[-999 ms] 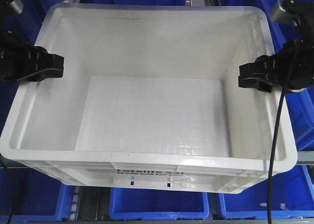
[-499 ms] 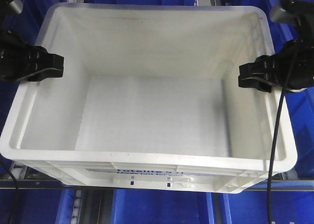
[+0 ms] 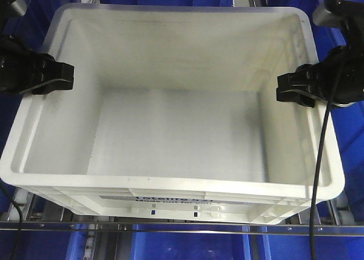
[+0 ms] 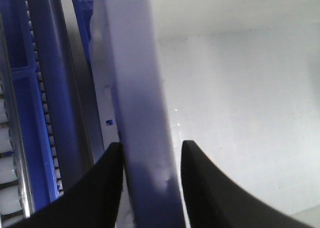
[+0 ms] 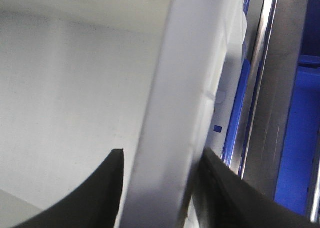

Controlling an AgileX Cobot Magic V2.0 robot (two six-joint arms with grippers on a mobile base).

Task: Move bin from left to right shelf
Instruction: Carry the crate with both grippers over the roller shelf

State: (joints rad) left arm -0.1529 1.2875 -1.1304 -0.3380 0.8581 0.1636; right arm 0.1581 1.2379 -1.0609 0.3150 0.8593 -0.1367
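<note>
Front cam is bright and flat, lit from above, so the white bin point(image 3: 170, 135) floor looks washed out and a bit smeary, and the print point(image 3: 170, 199) on its front wall is mush. On the left wrist cam its rim point(image 4: 142, 113) goes purple-grey in shadow, and the left gripper point(image 4: 150, 150) is just soft black blobs. The right wrist cam is blurry too, with a glare streak down the metal shelf rail point(image 5: 262, 63).

Smooth white plastic bin point(image 3: 176, 135), faintly glossy

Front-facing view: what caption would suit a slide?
The left gripper and right gripper clamp side rims of the white bin above blue bins.
</note>
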